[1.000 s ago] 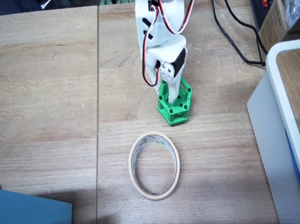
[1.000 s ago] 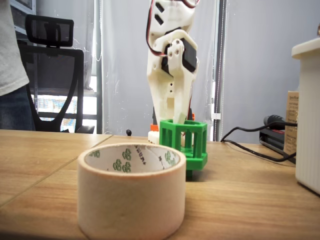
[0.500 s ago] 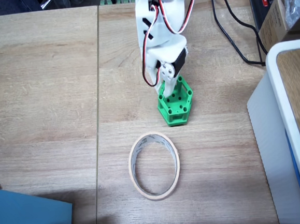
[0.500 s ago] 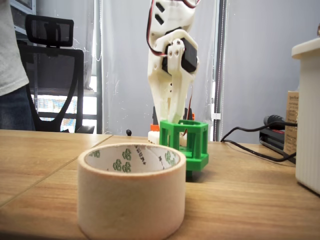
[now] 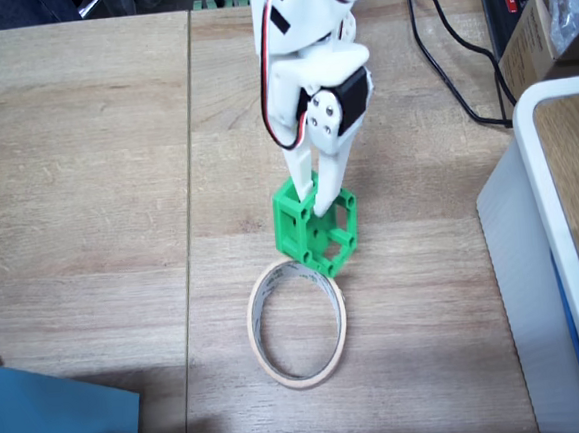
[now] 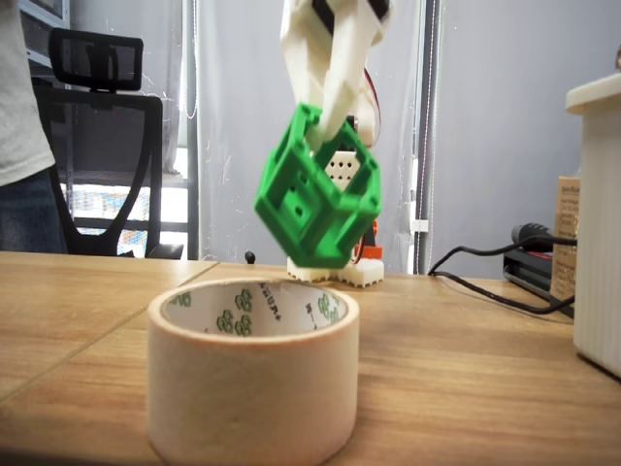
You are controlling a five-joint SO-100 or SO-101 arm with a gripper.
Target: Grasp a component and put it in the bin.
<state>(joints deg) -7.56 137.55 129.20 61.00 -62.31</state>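
The green hexagonal component (image 5: 316, 231) hangs tilted in the air, clear of the table, with my white gripper (image 5: 314, 200) shut on its upper rim. In the low fixed view the component (image 6: 316, 191) floats just above and behind the far rim of the bin, held by the gripper (image 6: 325, 131) from above. The bin, a beige tape roll (image 5: 299, 320), lies flat on the wooden table just in front of the component; it stands large in the foreground of the low view (image 6: 252, 383) and is empty inside.
A large white-rimmed box (image 5: 553, 256) stands at the right edge of the table. Black cables (image 5: 447, 54) run across the back right. A blue object (image 5: 55, 421) lies at the front left corner. A person and an office chair (image 6: 102, 146) are behind the table.
The component was resting on the table with the gripper lowered onto it; now it is lifted, tilted, and carried toward the tape roll.
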